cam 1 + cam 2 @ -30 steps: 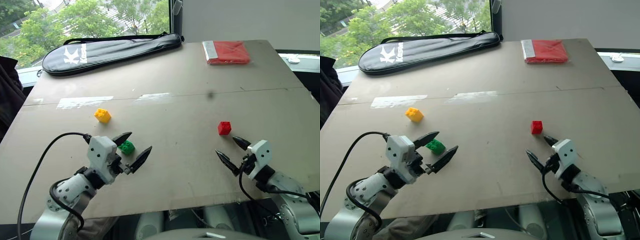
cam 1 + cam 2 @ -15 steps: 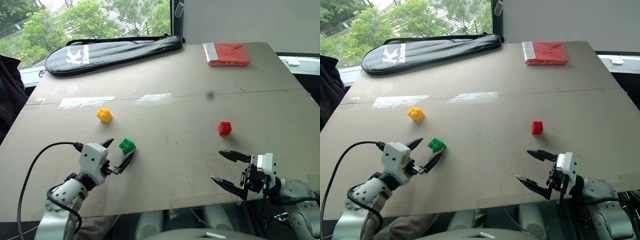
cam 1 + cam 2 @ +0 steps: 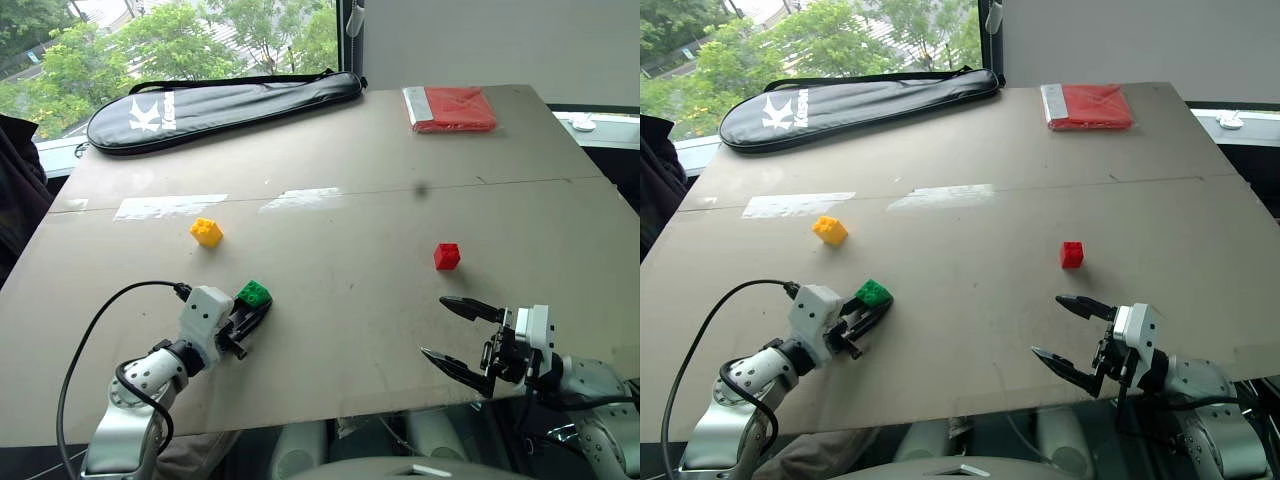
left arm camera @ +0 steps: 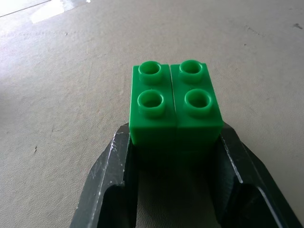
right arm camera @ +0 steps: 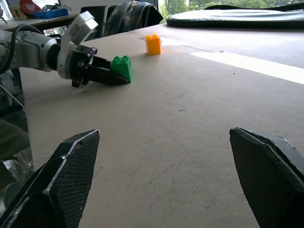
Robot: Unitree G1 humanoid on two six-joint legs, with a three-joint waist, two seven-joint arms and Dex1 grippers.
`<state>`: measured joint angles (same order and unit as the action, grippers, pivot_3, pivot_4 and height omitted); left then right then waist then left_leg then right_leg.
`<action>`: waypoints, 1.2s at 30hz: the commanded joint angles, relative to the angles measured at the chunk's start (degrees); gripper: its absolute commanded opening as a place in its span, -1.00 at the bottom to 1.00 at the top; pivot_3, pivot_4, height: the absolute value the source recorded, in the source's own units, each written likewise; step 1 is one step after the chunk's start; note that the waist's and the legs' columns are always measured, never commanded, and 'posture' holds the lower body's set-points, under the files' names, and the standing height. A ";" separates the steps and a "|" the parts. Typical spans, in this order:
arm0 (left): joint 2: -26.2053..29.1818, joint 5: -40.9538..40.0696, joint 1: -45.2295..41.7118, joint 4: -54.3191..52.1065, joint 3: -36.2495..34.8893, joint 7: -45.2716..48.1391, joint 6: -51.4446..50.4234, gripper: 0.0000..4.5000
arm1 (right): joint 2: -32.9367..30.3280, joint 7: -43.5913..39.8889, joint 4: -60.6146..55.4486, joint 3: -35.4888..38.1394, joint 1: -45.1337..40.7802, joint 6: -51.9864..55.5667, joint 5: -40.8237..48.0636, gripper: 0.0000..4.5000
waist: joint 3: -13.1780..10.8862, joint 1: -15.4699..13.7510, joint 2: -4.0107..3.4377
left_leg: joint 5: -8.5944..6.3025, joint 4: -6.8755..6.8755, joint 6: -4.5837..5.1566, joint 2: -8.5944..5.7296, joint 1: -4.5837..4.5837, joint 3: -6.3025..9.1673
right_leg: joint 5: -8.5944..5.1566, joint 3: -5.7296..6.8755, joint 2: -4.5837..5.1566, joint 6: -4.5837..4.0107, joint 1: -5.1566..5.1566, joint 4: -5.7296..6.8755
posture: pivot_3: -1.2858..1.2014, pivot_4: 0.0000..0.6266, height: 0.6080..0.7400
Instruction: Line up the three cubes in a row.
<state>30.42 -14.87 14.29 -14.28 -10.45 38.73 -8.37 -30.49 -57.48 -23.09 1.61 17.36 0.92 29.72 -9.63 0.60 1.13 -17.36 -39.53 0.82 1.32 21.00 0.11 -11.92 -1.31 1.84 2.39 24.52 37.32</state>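
Left hand (image 3: 250,315) clamps the green cube (image 3: 253,293) low on the table (image 3: 350,200) near its front-left edge; right hand (image 3: 460,335) hangs open, w/ nothing in it. Yellow cube (image 3: 206,231) sits just beyond, red cube (image 3: 447,256) well apart. Risk: grip's only on the near edge, so the cube could pivot or pop out on lifting.

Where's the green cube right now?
The green cube sits on the table's near left part, clamped between the left gripper fingers, with the yellow cube just beyond it.
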 commanded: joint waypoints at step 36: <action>-20.86 17.10 -67.00 75.82 28.79 30.33 25.23 -0.43 | 3.67 8.49 1.22 10.46 6.41 -10.46 -2.60 1.00 | 0.00 -0.48 0.09 | 0.00 -0.13 0.03 -0.14 0.29 0.17 | 0.13 0.03 -0.07 0.23 -0.05 -0.17 | 0.03 -0.52 0.49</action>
<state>9.71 0.16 -53.06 59.55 18.02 70.10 16.84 -26.53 -49.36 -19.70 10.45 23.62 -8.25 26.73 -9.63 0.12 1.23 -17.36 -39.66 0.85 1.18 21.29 0.27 -11.79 -1.28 1.77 2.62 24.47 37.16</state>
